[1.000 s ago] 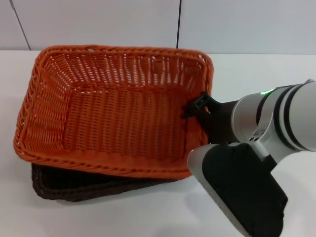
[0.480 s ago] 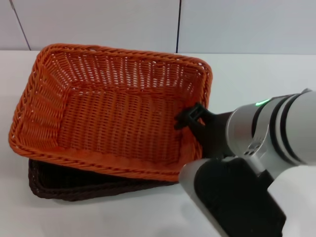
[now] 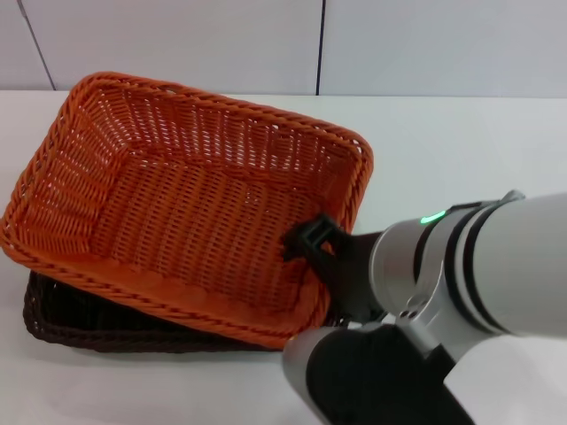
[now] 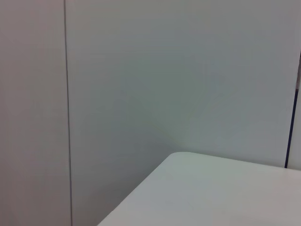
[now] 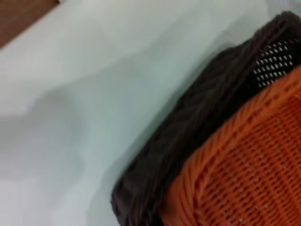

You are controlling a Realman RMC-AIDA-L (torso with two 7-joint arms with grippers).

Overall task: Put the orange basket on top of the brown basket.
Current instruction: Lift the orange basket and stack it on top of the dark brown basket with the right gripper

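Nearest the robot's body, low in the head view, the right arm reaches forward across the white tabletop [image 3: 461,159], and the right claw [image 3: 312,243] sits at the near right corner of the orange basket [image 3: 177,204]. One dark finger shows inside the basket against its right-hand wall; the other is hidden behind the rim, so the claw seems to be loosely astride that wall, though the contact itself cannot be fully made out. From the claw, the basket stretches away to the robot's left and forward, its long axis running left to right with a slight skew, the right end nearer the robot.

Beneath it lies the brown basket [image 3: 97,323], showing only as a dark strip along the near and left edges of the orange one. The right wrist view shows the same corner closely: orange basket [image 5: 254,155] rim riding just above and inside the brown basket [image 5: 188,141] rim, the two nearly nested but offset. Judging by that, the orange basket is over the brown one but twisted, so what the next move turns on is squaring it and lowering it. The right arm is the only one near; the left claw is out of sight, its wrist camera facing a bare wall and a far tabletop corner.
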